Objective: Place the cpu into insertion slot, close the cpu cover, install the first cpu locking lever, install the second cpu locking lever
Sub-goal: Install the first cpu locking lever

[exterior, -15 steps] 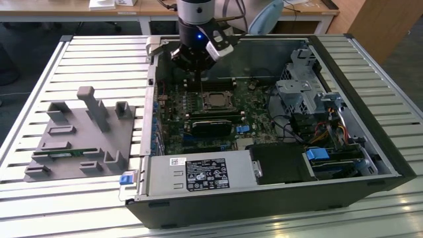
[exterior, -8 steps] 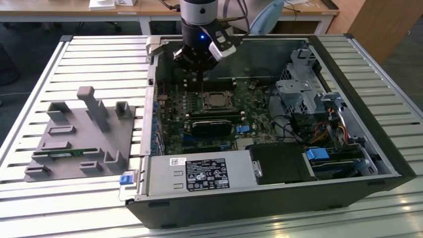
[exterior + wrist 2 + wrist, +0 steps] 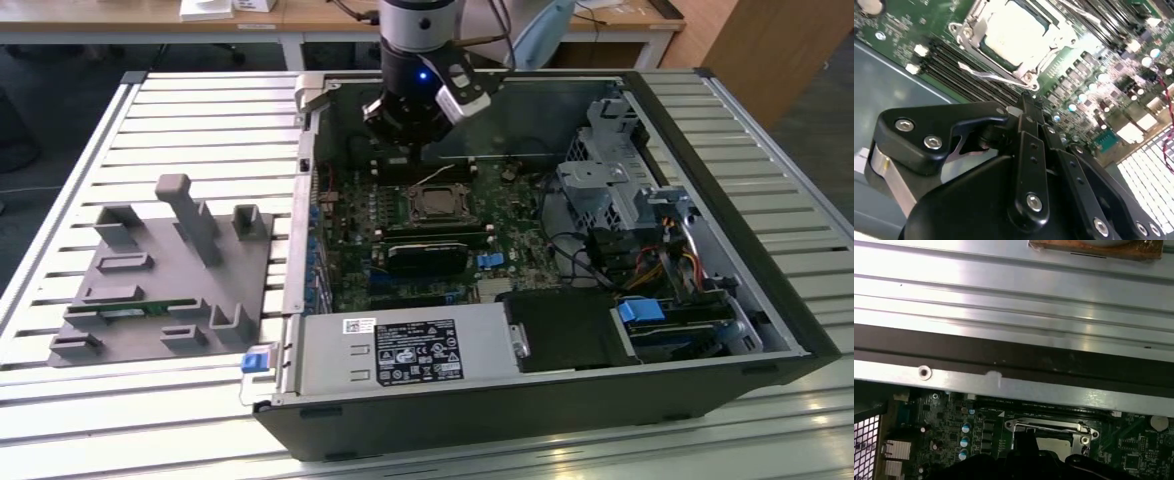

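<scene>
Black gripper (image 3: 1026, 107) fingers are seen pressed together, nothing held, just beside the cpu cover (image 3: 1004, 70); the cpu (image 3: 1014, 35) is seated in the insertion slot (image 3: 437, 205) mid-motherboard (image 3: 354, 215).

An open computer case (image 3: 747, 330) lies on a slatted metal table (image 3: 200, 110), its green motherboard (image 3: 360, 250) exposed. A grey fixture block (image 3: 160, 290) sits near the table's exterior-view left edge. A labelled power supply (image 3: 400, 352) fills the case's near corner.
</scene>
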Controlling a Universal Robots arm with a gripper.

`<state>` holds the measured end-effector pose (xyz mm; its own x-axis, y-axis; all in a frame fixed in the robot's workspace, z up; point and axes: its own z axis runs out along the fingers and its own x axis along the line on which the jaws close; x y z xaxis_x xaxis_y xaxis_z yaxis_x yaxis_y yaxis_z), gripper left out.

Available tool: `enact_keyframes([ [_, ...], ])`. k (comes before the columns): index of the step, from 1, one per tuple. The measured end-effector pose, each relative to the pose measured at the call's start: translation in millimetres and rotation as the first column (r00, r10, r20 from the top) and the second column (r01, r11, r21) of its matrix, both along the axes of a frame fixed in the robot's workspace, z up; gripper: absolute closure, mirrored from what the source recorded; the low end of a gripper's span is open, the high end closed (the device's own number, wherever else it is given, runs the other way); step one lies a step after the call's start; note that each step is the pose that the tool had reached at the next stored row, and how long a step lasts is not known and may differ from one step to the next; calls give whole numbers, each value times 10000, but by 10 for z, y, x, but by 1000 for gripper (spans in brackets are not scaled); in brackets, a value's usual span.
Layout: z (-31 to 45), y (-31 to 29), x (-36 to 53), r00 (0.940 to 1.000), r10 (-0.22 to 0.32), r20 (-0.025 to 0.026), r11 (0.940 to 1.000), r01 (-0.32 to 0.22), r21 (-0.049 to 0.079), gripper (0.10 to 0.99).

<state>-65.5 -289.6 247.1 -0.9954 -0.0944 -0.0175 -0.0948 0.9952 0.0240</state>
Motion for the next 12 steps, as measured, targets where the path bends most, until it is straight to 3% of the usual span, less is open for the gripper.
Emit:
enact_keyframes([
  [5, -26, 0, 125, 10000, -20, -4, 10000, 20, 12, 980],
  [8, -47, 1, 128, 10000, -58, -7, 9996, 58, 265, 980],
  [12, -80, 4, 159, 9999, -129, -8, 9995, 129, 282, 980],
])
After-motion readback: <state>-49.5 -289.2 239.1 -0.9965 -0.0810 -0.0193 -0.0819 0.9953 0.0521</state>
